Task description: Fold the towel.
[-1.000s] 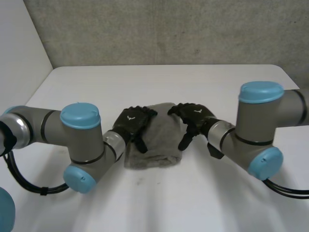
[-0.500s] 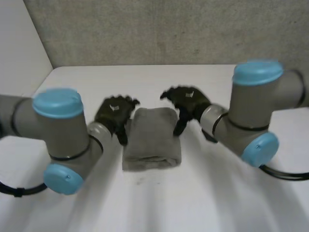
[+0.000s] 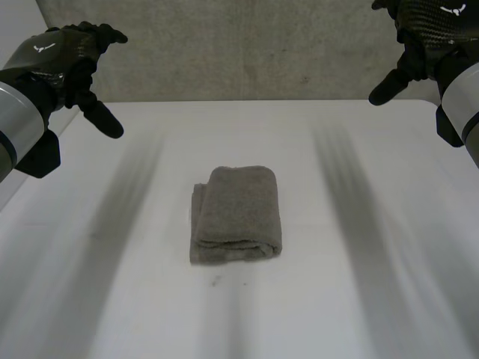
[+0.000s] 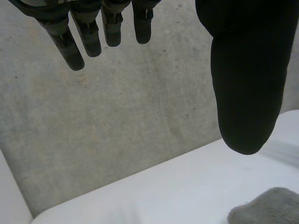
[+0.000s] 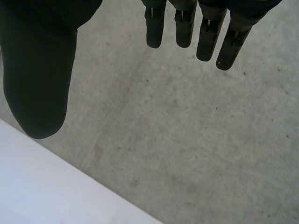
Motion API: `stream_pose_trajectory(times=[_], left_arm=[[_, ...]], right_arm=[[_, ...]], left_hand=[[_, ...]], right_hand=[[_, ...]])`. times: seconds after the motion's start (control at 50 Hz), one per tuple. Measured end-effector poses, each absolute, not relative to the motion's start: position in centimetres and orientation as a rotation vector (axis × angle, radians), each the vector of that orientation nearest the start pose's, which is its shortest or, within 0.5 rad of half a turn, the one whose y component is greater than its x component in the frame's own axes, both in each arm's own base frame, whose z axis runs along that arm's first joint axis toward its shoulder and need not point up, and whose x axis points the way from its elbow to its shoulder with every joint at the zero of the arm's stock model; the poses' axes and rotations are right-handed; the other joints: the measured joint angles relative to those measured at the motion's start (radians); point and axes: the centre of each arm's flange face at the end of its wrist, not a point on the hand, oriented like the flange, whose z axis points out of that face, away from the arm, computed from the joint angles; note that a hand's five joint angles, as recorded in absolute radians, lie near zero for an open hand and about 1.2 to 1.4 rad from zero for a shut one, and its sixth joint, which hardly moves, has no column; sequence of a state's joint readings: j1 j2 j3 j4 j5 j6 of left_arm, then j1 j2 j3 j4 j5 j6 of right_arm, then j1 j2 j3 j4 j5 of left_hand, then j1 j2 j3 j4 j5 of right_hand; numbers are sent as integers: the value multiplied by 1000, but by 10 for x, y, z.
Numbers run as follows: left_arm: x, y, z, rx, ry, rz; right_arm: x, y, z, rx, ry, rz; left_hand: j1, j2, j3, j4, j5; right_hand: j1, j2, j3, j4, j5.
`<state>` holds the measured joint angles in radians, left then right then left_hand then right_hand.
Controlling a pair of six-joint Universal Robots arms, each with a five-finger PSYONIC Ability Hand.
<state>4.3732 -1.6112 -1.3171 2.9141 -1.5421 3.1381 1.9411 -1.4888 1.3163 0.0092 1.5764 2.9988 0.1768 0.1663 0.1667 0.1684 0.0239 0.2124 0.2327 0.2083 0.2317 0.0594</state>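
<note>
Closest to the camera is just bare white tabletop (image 3: 337,299). A bit further in, pretty much dead centre, sits the grey towel (image 3: 238,215), folded into a chunky little rectangle with the rounded fold on its far side and the layered edges facing the near side. Nothing is touching it.

Further back and up in the air, the left robot hand (image 3: 63,56) hangs over the left edge of the tabletop, well apart from the towel. It's loose and spread, with nothing in it. In its wrist view the fingers (image 4: 70,42) point straight down and the thumb (image 4: 245,84) sits wide of them, with a corner of the towel beyond the thumb tip.

Same deal for the right robot hand (image 3: 426,22) over the far right side: fingers (image 5: 224,42) straight, thumb (image 5: 39,84) off to the side, empty.

Behind it all is a grey concrete wall (image 3: 247,45).
</note>
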Motion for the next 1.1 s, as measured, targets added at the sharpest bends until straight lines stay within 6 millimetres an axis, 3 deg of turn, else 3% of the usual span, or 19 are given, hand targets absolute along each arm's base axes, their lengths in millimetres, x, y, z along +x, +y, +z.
stream_pose_trajectory(times=[0.26, 0.56, 1.1], left_arm=[[-233, -241, 349, 489, 2443, -2366], [-232, -246, 352, 474, 2380, -2427], [-231, -247, 350, 477, 2370, -2425]], right_arm=[[240, -270, 355, -479, 1934, -2232], [246, -276, 333, -517, 2038, -2127], [248, -274, 331, -569, 2046, -2134]], left_hand=[[0, 0, 0, 0, 0], [0, 0, 0, 0, 0], [0, -1, 0, -1, 0]], right_hand=[[0, 0, 0, 0, 0], [0, 0, 0, 0, 0], [0, 0, 0, 0, 0]])
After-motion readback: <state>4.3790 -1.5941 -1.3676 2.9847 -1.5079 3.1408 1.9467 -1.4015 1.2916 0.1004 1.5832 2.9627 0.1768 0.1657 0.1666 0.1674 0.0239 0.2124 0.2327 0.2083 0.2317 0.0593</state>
